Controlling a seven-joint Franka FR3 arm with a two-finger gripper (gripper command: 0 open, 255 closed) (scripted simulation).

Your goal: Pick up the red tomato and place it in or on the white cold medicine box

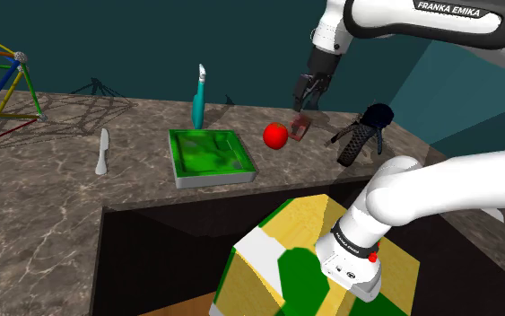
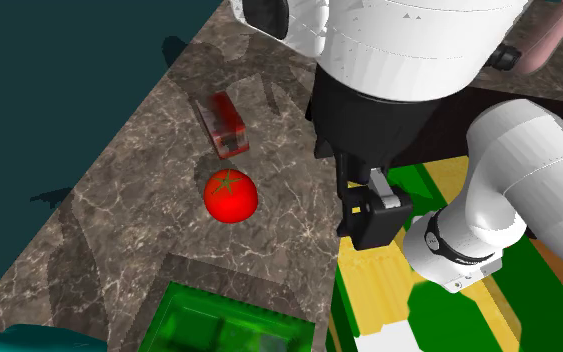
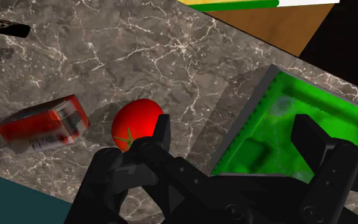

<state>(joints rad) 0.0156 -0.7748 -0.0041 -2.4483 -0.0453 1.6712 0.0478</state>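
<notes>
— What's on your desk (image 1: 53, 171), left to right?
— In your shoulder view, there's a white knife (image 1: 103, 151), a green tray (image 1: 210, 157), then the red tomato (image 1: 275, 136) right of centre, just beside a red box (image 1: 300, 127).
— And the jaws?
— They show above the box there, spread wide, gripping nothing. Your tomato sits on the desk.

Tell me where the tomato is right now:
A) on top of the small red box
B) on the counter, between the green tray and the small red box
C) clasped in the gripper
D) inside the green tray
B: the tomato rests on the marble counter, with the green tray on one side and the small red box on the other, while the open gripper hangs above, holding nothing.
</notes>
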